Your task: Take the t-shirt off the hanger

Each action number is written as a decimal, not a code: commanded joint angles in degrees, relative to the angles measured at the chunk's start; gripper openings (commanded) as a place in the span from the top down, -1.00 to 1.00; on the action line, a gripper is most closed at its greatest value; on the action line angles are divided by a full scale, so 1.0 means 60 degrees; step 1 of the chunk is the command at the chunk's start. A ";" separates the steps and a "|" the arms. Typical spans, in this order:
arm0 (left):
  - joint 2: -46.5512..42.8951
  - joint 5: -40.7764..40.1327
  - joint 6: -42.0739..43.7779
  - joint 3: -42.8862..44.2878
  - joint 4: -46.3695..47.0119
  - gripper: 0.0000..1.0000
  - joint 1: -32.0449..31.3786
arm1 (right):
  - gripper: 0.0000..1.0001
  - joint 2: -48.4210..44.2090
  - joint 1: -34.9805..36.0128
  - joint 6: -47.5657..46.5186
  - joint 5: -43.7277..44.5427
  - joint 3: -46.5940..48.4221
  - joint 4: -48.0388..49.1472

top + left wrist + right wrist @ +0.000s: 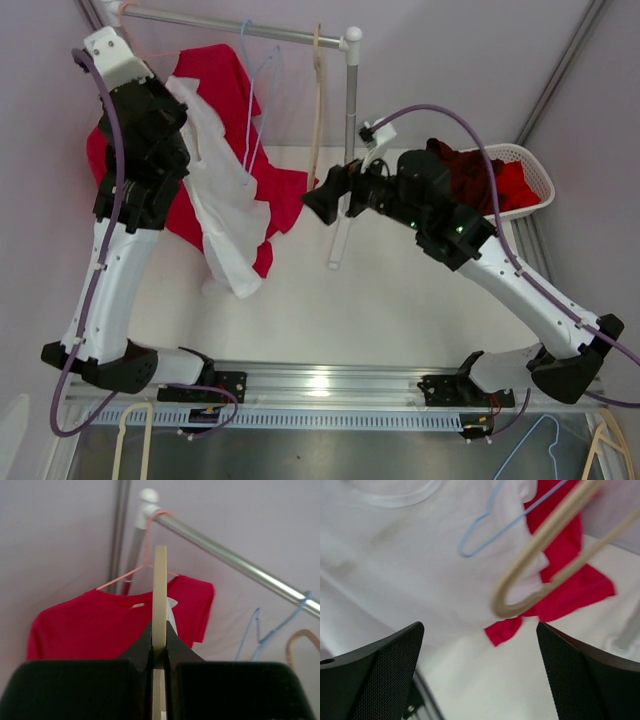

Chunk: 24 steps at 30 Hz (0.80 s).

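Note:
A white t-shirt (228, 205) hangs at the left of the rack, draped down beside my raised left arm (140, 150). My left gripper (159, 630) is shut on a thin cream hanger (159, 590), which stands upright between its jaws. Whether the white t-shirt hangs on that hanger, the frames do not show. My right gripper (335, 195) is open, level with the shirt's right edge and apart from it. In the right wrist view its fingers (375, 675) stand wide with nothing between them, facing the white t-shirt (395, 570).
A red t-shirt (110, 622) hangs on a pink hanger behind the white one. An empty blue hanger (255, 100) and a beige hanger (317, 95) hang on the rack rod (250, 30). The rack post (347, 150) stands by the right gripper. A white basket (535, 175) holds clothes.

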 commanded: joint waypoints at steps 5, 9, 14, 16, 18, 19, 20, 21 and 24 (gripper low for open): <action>-0.0764 -0.4106 0.1002 -0.1006 0.0282 0.99 -0.0762 | -0.97 0.0386 0.2424 -0.0328 -0.0557 0.0112 0.1186; -0.0808 -0.4708 0.1192 -0.1516 0.0513 0.99 -0.1041 | -0.97 0.0650 0.3363 -0.0593 -0.0528 0.0156 0.1421; -0.0881 -0.4519 0.1545 -0.1665 0.0939 0.99 -0.1187 | -0.97 0.0855 0.3878 -0.0579 -0.0542 0.0141 0.1729; -0.0925 -0.4387 0.1515 -0.1665 0.0939 0.99 -0.1275 | -0.95 0.1161 0.4068 -0.0696 -0.0470 0.0228 0.1759; -0.0940 -0.4313 0.1486 -0.1651 0.0954 0.99 -0.1348 | -0.88 0.1426 0.4186 -0.0754 0.0112 0.0375 0.1671; -0.0969 -0.4255 0.1471 -0.1621 0.0925 0.99 -0.1378 | -0.85 0.1703 0.4244 -0.0856 0.0262 0.0521 0.1642; -0.0969 -0.4167 0.1486 -0.1563 0.0910 0.99 -0.1421 | -0.81 0.1821 0.4259 -0.0930 0.0423 0.0537 0.1642; -0.0969 -0.4152 0.1500 -0.1534 0.0910 0.99 -0.1451 | -0.74 0.1895 0.4274 -0.0974 0.0816 0.0566 0.1642; -0.0896 -0.4020 0.1588 -0.1315 0.0851 0.99 -0.1495 | -0.27 0.2188 0.4318 -0.1164 0.1912 0.0653 0.1628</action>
